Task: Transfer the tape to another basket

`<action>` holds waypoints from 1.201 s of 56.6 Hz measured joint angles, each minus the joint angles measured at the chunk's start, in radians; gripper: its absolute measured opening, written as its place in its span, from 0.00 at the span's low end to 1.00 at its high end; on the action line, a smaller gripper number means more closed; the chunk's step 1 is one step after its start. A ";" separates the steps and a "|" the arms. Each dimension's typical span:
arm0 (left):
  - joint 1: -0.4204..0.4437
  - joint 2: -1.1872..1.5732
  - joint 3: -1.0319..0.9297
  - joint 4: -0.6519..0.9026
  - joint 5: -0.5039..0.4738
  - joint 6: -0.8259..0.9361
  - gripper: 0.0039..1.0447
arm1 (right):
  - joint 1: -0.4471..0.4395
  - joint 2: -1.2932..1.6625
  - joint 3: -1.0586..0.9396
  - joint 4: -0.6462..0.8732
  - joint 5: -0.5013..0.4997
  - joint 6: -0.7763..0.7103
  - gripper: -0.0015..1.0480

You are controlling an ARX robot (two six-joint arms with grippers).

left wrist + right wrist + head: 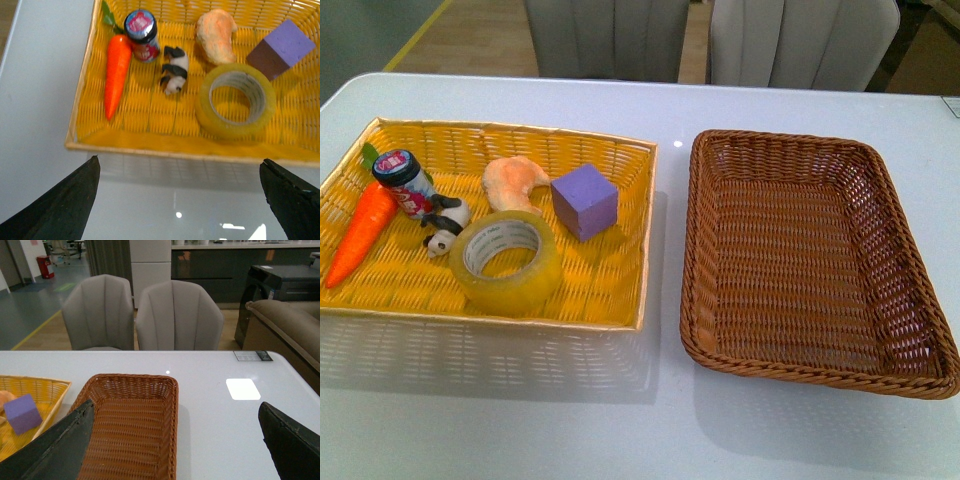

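Observation:
The tape (507,261), a wide yellowish roll with a pale core, lies flat near the front edge of the bright yellow woven tray (620,300); the left wrist view shows the tape (235,100) too. To the right stands the brown wicker basket (817,255), with nothing in it, also seen as the basket (131,430) in the right wrist view. My left gripper (180,170) is open over bare table just short of the tray's front rim. My right gripper (175,412) is open, above the basket's right rim and the table. Neither arm shows in the front view.
In the yellow tray with the tape lie an orange carrot (360,233), a small dark-capped jar (405,180), a panda figure (444,224), a pale croissant-like toy (515,181) and a purple cube (585,200). Grey chairs (177,315) stand behind the white table (620,420).

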 joint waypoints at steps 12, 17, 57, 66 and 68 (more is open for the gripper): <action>-0.016 0.356 0.144 0.090 -0.011 -0.077 0.92 | 0.000 0.000 0.000 0.000 0.000 0.000 0.91; -0.029 0.431 0.179 0.112 -0.024 -0.113 0.92 | 0.000 0.000 0.000 0.000 0.000 0.000 0.91; -0.108 0.764 0.386 0.124 -0.051 -0.198 0.92 | 0.000 0.000 0.000 0.000 0.000 0.000 0.91; -0.122 0.803 0.407 0.119 -0.052 -0.211 0.92 | 0.000 0.000 0.000 0.000 0.000 0.000 0.91; -0.124 0.809 0.412 0.117 -0.053 -0.214 0.91 | 0.000 0.000 0.000 0.000 0.000 0.000 0.91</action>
